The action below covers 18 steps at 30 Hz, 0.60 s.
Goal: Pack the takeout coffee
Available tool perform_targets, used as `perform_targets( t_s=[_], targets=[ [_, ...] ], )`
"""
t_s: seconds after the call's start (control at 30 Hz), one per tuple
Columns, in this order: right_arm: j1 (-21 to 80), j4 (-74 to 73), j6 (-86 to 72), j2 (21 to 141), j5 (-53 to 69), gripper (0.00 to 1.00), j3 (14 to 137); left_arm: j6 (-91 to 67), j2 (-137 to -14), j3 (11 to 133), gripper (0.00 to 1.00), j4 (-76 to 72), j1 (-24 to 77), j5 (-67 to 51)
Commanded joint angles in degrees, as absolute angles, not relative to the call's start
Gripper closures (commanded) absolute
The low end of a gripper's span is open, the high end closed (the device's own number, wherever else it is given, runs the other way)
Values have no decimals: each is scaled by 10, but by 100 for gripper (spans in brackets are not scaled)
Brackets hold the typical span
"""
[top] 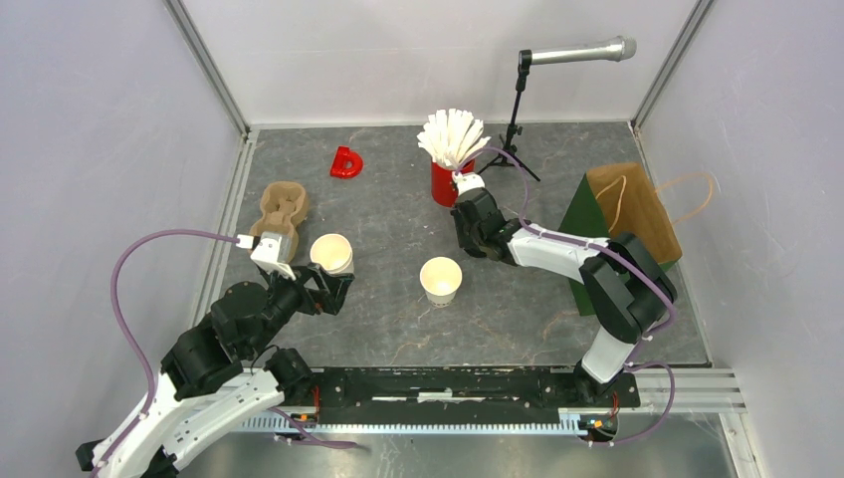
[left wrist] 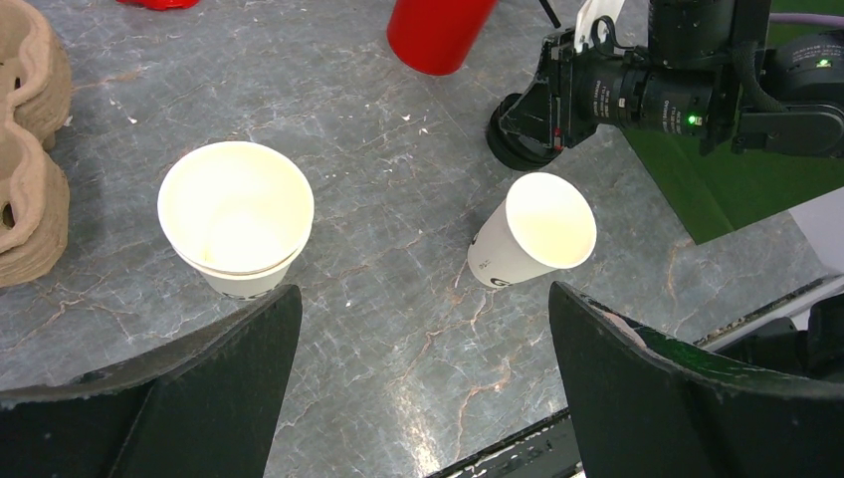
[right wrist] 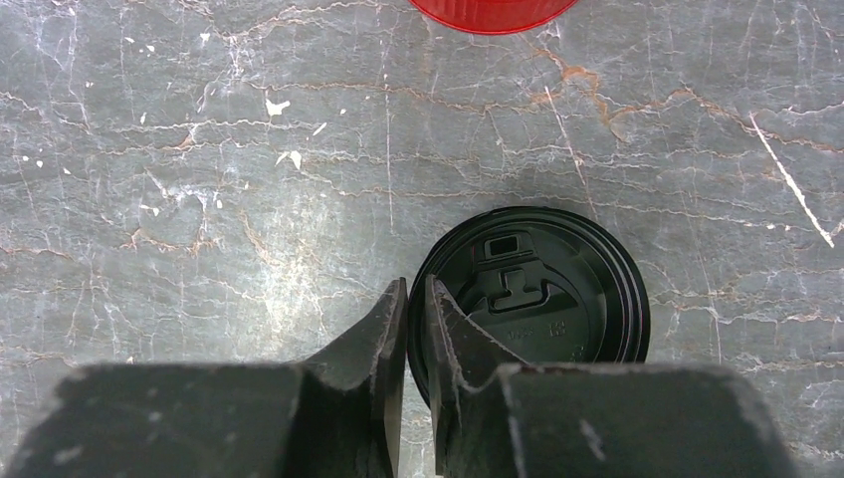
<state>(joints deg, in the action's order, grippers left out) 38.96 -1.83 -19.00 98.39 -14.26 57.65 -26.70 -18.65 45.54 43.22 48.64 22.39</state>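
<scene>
Where the right hand pinches, the lid has its rim.

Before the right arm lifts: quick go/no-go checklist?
1. Right tool on black lid, pinching its rim: ok.
2. Lid flat on the table, top side up: ok.
3. Centre cup upright, mouth open for the lid: ok.
4. Left cup upright, unlidded: ok.
5. Left tool open, holding nothing: ok.
6. Second lid located: none in view, cannot tell.
</scene>
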Motion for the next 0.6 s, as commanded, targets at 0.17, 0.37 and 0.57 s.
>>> perform_targets(
  t_s=[0.17,0.37,0.57],
  targets=[
    [388,-5,-181,981,-143,96,593,-276,-194,454,0,421,489,230],
    [385,-4,-183,966,-134,100,585,-277,-198,455,0,424,489,231],
    [383,-4,-192,946,-135,100,574,-277,-200,456,0,424,489,230]
  ],
)
